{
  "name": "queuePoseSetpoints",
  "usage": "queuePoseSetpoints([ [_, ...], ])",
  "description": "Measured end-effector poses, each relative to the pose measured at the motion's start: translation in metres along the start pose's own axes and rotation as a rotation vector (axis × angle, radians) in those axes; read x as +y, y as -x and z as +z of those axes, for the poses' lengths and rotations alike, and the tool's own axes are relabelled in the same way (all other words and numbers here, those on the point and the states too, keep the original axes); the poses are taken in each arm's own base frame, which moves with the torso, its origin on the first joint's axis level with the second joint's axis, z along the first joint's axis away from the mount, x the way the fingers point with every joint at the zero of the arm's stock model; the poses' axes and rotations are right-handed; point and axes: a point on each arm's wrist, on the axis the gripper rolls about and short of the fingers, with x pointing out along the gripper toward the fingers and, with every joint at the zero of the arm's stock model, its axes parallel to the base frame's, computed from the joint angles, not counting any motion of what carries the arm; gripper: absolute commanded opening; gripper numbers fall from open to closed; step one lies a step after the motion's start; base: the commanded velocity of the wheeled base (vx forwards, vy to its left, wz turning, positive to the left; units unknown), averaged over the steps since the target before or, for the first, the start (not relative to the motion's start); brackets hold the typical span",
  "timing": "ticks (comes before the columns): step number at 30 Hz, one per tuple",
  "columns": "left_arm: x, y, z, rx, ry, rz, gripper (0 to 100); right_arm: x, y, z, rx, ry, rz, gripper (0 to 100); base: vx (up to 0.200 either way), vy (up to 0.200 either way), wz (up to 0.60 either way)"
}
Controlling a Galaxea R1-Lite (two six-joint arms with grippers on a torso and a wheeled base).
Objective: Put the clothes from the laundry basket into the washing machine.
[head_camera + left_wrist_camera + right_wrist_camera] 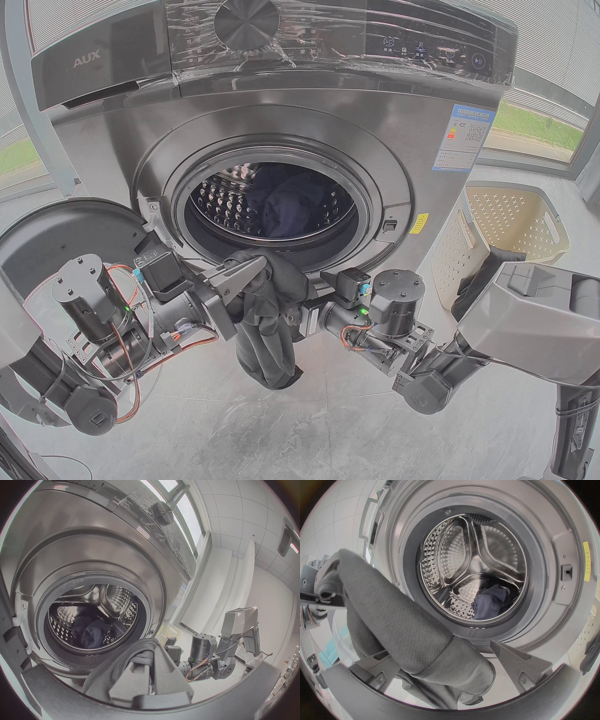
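Head view places the dark grey garment [265, 337] just in front of the washing machine [375, 137], below the lower rim of the drum opening [269, 200]. Its long axis hangs down towards the floor. The left gripper [250, 275] is clamped on the garment's top edge. The drum lies beyond and slightly above both grippers, so judged entry is forward and up. Navy clothes [284, 206] lie inside. The laundry basket [531, 219] stands to the right of the machine.

Right wrist view adds that the right gripper [440, 658] stands wide apart, the garment merely draped over one finger. Left wrist view confirms the left pinch.
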Motion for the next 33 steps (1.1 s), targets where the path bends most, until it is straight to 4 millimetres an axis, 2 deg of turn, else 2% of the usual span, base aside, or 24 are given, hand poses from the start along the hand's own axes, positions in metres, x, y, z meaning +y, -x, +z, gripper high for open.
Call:
queuePoseSetpoints([
  [7, 0.0, 0.001, -0.001, 0.004, 0.001, -0.002, 0, -0.003, -0.003, 0.004, -0.021, 0.0, -0.005, 100, 0.0, 0.0, 0.0],
  [8, 0.0, 0.001, -0.001, 0.005, 0.001, -0.002, 0, -0.002, -0.003, 0.005, -0.025, -0.001, -0.003, 0, 0.0, 0.0, 0.0],
  [18, 0.002, -0.001, -0.003, 0.01, 0.003, 0.006, 0, 0.003, 0.001, 0.011, -0.047, -0.002, 0.022, 0, 0.0, 0.0, 0.0],
  [30, 0.004, -0.003, -0.007, 0.02, 0.007, 0.01, 0, 0.004, 0.034, 0.04, -0.06, 0.003, 0.022, 0, 0.0, 0.0, 0.0],
  [31, 0.004, -0.003, -0.007, 0.021, 0.008, 0.008, 100, 0.005, 0.037, 0.042, -0.062, 0.003, 0.024, 0, 0.0, 0.0, 0.0],
  [33, 0.004, -0.003, -0.008, 0.025, 0.008, 0.003, 100, 0.008, 0.04, 0.045, -0.068, 0.002, 0.032, 0, 0.0, 0.0, 0.0],
])
